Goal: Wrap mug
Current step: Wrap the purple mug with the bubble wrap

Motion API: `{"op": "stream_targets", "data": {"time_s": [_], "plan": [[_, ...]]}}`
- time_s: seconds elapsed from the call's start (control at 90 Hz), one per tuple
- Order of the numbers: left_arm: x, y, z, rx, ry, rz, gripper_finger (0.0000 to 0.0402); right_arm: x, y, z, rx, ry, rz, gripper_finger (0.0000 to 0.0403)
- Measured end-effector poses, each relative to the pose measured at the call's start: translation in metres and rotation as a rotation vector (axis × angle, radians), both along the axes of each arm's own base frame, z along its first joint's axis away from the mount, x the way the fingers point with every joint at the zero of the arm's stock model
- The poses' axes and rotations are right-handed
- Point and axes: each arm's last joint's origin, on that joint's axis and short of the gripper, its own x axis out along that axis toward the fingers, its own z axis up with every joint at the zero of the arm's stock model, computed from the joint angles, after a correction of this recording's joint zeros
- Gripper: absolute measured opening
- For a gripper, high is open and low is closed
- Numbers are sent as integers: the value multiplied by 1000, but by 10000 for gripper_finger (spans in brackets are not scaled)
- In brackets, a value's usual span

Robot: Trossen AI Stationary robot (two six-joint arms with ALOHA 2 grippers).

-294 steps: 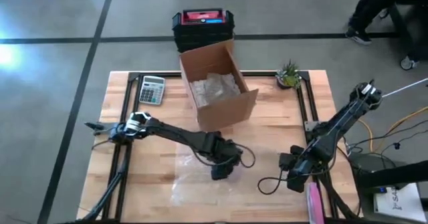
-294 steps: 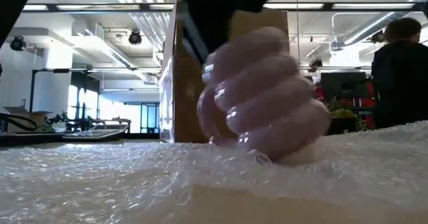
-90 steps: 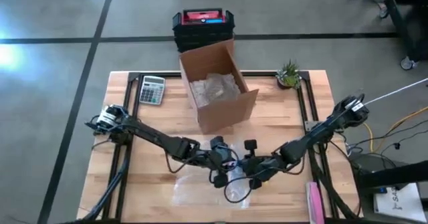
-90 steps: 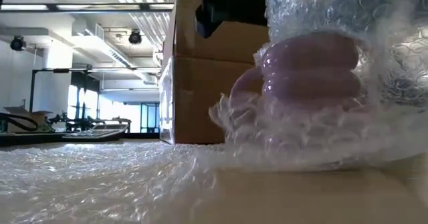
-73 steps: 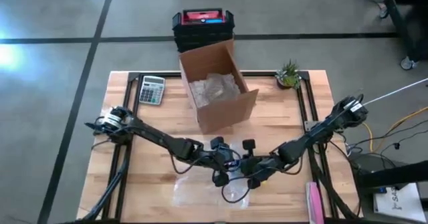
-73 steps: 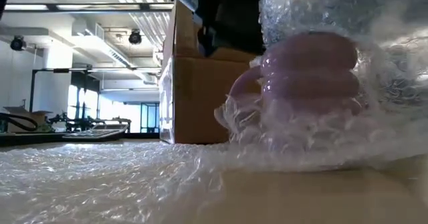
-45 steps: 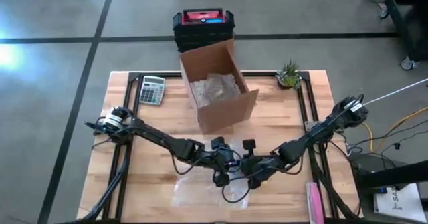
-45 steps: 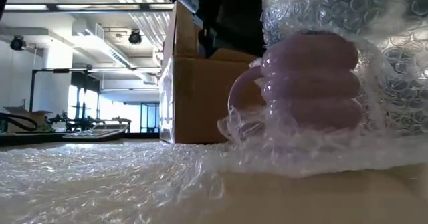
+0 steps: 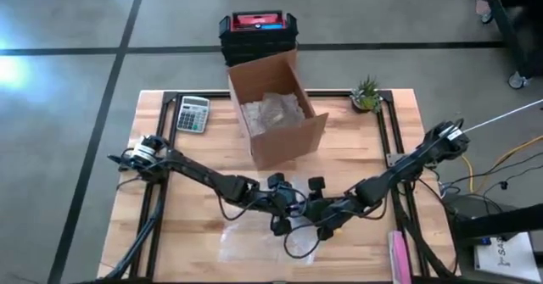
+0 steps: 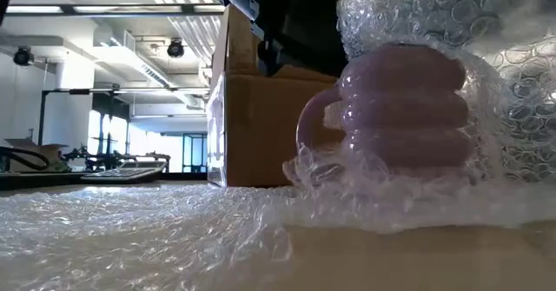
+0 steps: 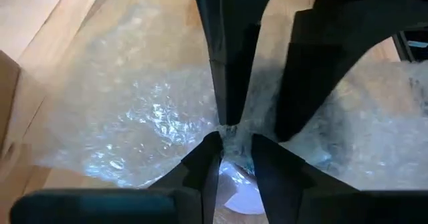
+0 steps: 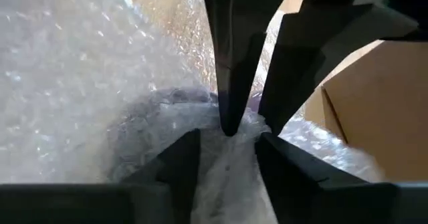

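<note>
A lilac ribbed mug (image 10: pixel 404 117) stands upright on a sheet of clear bubble wrap (image 9: pixel 250 242) near the table's front middle. Its handle (image 10: pixel 306 126) faces the low camera's left. A flap of the wrap (image 10: pixel 417 13) rises along the mug's side and over its top. My left gripper (image 9: pixel 284 212) and my right gripper (image 9: pixel 312 219) meet tip to tip above the mug. Each is shut on the gathered wrap. In the left wrist view the mug's pale rim (image 11: pixel 241 198) shows below my fingers. My left gripper pinches a bunched fold of the bubble wrap (image 11: pixel 234 132) between its two fingers, right above the mug. It comes from the table's left, slanting down. The wrap runs down from the hold onto the sheet. My right gripper pinches the same bunch of wrap (image 12: pixel 235 132) between its two fingers, coming from the table's right, slanting down. Below the hold the wrap drapes over the mug (image 12: pixel 167 117), which stays on the table.
An open cardboard box (image 9: pixel 276 114) with wrapped items inside stands just beyond the mug. A calculator (image 9: pixel 193 113) lies at the far left, and a small plant (image 9: pixel 366 93) stands at the far right. A pink object (image 9: pixel 399 254) lies by the near right edge.
The flap held over the mug has been drawn upward and tauter. The wrap that sagged across the mug's side toward the low camera now sits lower, and more of the ribbed wall shows. The mug has stayed upright on the sheet. Both grippers remain together above it.
</note>
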Motion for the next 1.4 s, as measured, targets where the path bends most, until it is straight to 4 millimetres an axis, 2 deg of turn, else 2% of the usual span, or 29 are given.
{"op": "stream_targets", "data": {"time_s": [0.222,0.567,0.789,1.4], "plan": [[0,0,0,0,1,0,75,-4,-2,15,21,-44,-2,200],[0,0,0,-1,1,-1,75,-14,-5,30,30,-52,8,223],[0,0,0,-7,0,4,75,-22,-6,36,62,-27,-2,220],[0,0,0,-11,-1,5,75,-18,-2,31,89,-27,24,198]]}}
